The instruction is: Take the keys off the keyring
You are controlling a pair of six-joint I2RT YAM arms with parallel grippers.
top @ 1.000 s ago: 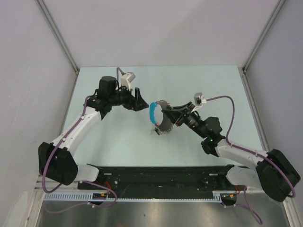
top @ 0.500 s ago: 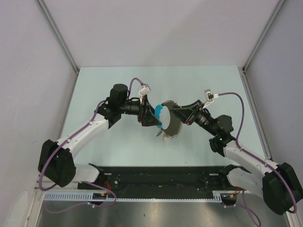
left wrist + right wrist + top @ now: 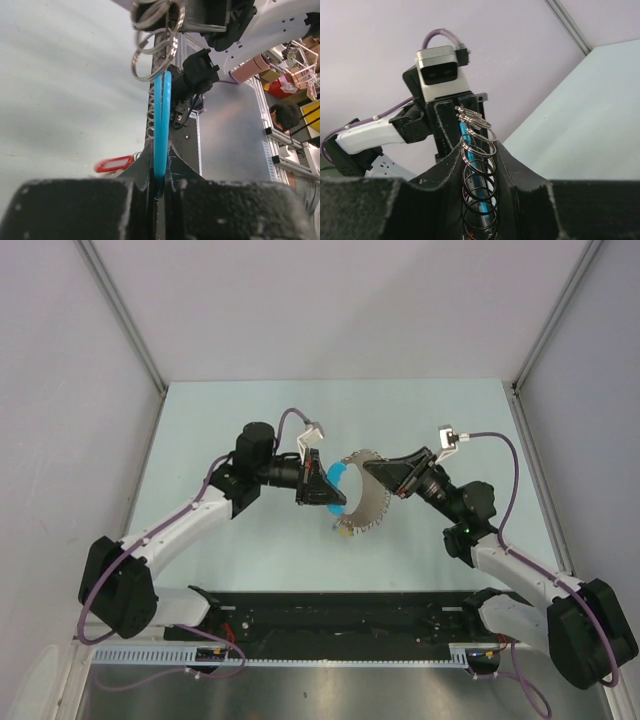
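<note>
Pale green bench [image 3: 220, 420], plain grey walls [image 3: 330, 310]; no legible writing. Left gripper [image 3: 322, 488] pressed tight on blue strap [image 3: 161, 115]. Right gripper [image 3: 378, 473] pinching keyring [image 3: 476, 150] coils, aloft over bench centre; keys [image 3: 345, 530] dangle beneath.

The left gripper [image 3: 159, 187] has its fingers pressed together on the edge-on blue strap [image 3: 161, 125]. The strap runs straight ahead of the fingertips to the keyring [image 3: 152, 50], a cluster of overlapping silver wire rings. A blurred red tag [image 3: 115, 164] shows just left of the fingertips.
</note>
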